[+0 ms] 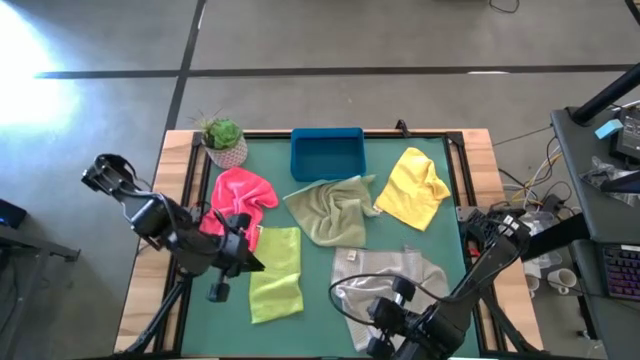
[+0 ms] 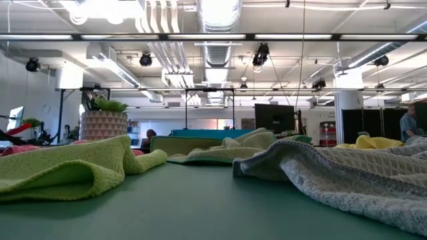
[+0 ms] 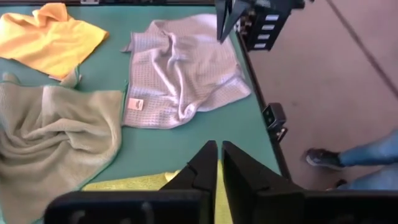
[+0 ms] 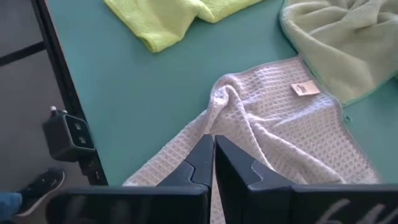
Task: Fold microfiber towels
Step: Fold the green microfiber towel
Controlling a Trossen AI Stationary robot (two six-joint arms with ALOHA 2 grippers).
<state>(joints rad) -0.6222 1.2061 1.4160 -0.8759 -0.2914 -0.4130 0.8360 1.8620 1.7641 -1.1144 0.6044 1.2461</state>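
Observation:
Five towels lie crumpled on the green table: hot pink (image 1: pixel 240 192) at the far left, lime green (image 1: pixel 275 275) near it, olive green (image 1: pixel 330 208) in the middle, yellow (image 1: pixel 415 187) at the far right, and light grey (image 1: pixel 395 270) at the near right. My left gripper (image 3: pixel 219 155) is shut and stands above the lime towel's (image 3: pixel 137 183) left edge. My right gripper (image 4: pixel 213 149) is shut, with its tips well above the grey towel's near part. The grey towel's white tag (image 4: pixel 303 89) faces up. My right gripper points down at the grey towel's raised fold (image 4: pixel 219 127) near the table's near edge. The fingers do not touch the cloth. The towel lies on the table.
A blue tray (image 1: pixel 327 153) stands at the far edge, and a potted plant (image 1: pixel 223 138) stands at the far left corner. Black rails (image 1: pixel 190 190) frame the table. A person's shoe (image 3: pixel 323 158) shows on the floor beyond the near edge. Bare mat (image 2: pixel 200 207) lies between the lime and grey towels.

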